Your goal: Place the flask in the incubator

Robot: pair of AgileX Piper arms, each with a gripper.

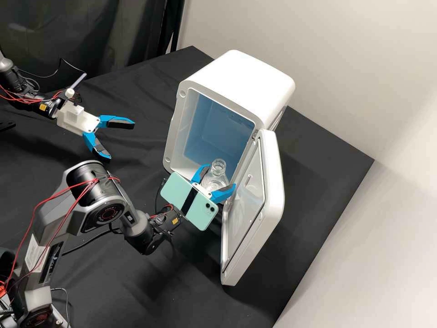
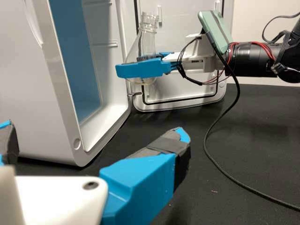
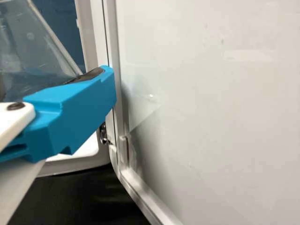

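The white incubator [image 1: 246, 82] stands at the bench's right with its door [image 1: 273, 191] swung open and its blue inside showing. A clear glass flask [image 1: 218, 169] stands upright at the lower edge of the opening, and my right gripper [image 1: 213, 183] is shut on its body. In the left wrist view the flask [image 2: 146, 47] sits just in front of the door, with a blue finger [image 2: 140, 69] across it. I cannot tell whether it rests on the incubator floor. My left gripper [image 1: 117, 139] is open and holds nothing, to the left of the incubator.
A mint-green phone [image 1: 191, 200] is strapped to the right wrist, and a black cable [image 2: 220, 140] trails from it over the bench. The open door [image 3: 211, 117] is very close on the right gripper's outer side. The bench edge runs just right of the incubator.
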